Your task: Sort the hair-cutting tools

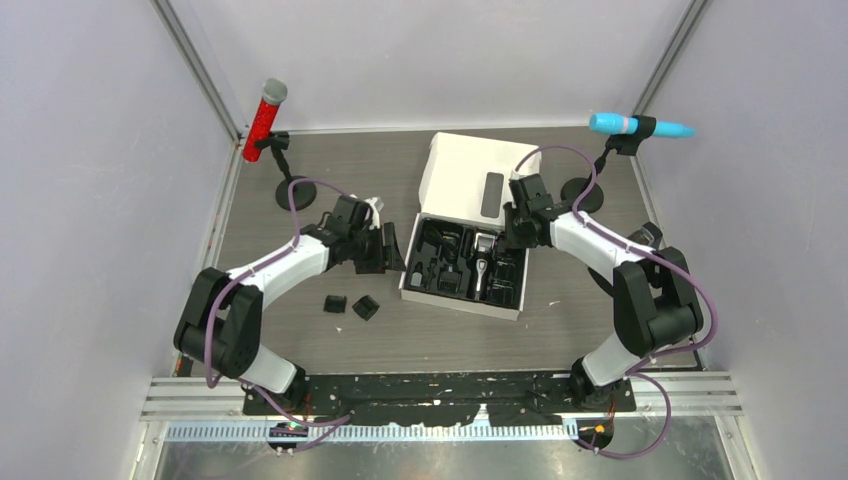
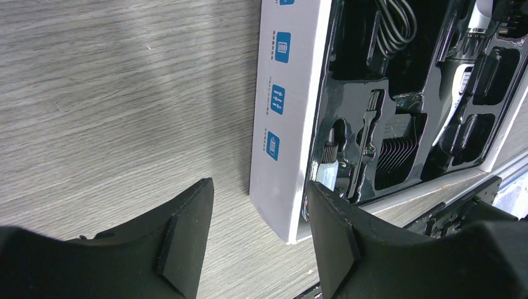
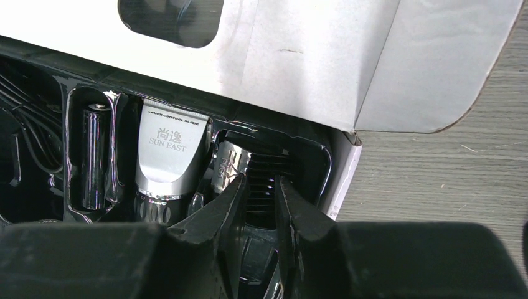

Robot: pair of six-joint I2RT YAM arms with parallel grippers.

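Roughly midway: two small black plastic comb attachments point(image 1: 334, 303) are lying on the wood-grain surface point(image 1: 440, 335) left of the white cardboard box point(image 1: 460, 170), the left claw point(image 2: 255, 190) gaping wide at its wall. Inside, the silver-headed clipper point(image 3: 167, 152) is sitting in the glossy black tray point(image 2: 358, 99); the right claw point(image 3: 260, 184), narrow, is straddling a ribbed comb point(image 3: 264, 167), grip unclear.

the right gripper point(image 3: 260, 182) is beside the slim silver-and-black electric clipper point(image 3: 167, 152); whether it touches the black ribbed plastic comb point(image 3: 266, 166) is unclear.
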